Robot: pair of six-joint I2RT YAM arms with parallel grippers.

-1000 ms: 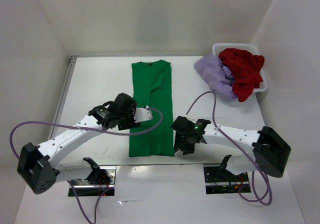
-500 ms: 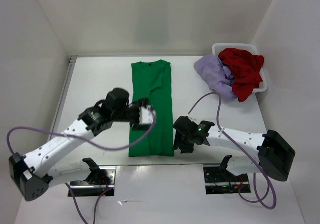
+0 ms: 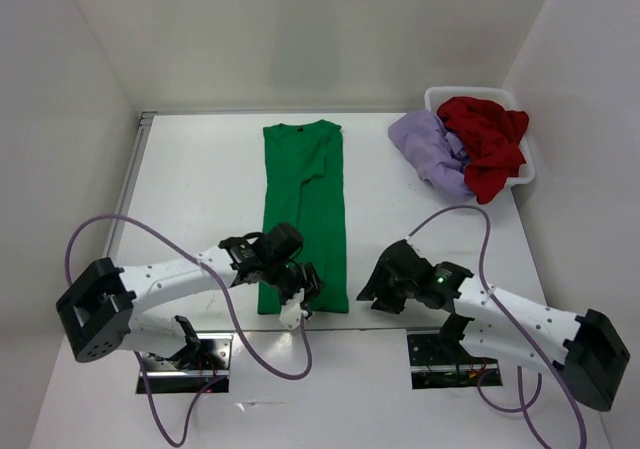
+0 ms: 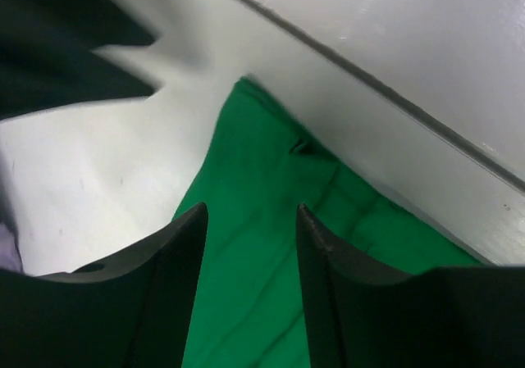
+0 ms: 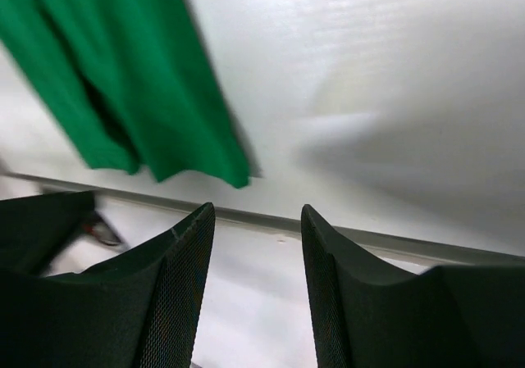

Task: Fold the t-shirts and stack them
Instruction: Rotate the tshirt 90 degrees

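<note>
White table (image 3: 200, 169): green shirt (image 3: 305, 209) lies flat, a long narrow strip, mid-table. Far-right basket (image 3: 522, 174) holds crumpled red shirt (image 3: 487, 141); lavender shirt (image 3: 430, 154) spills over its left rim. Left gripper (image 3: 303, 287) over green hem, right gripper (image 3: 378, 291) beside it, both with fingers apart, gripping nothing.

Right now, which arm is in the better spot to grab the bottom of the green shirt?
Left, probably. The left gripper hovers open over the green shirt at its bottom edge. The right gripper hangs beside it, over the table.
</note>
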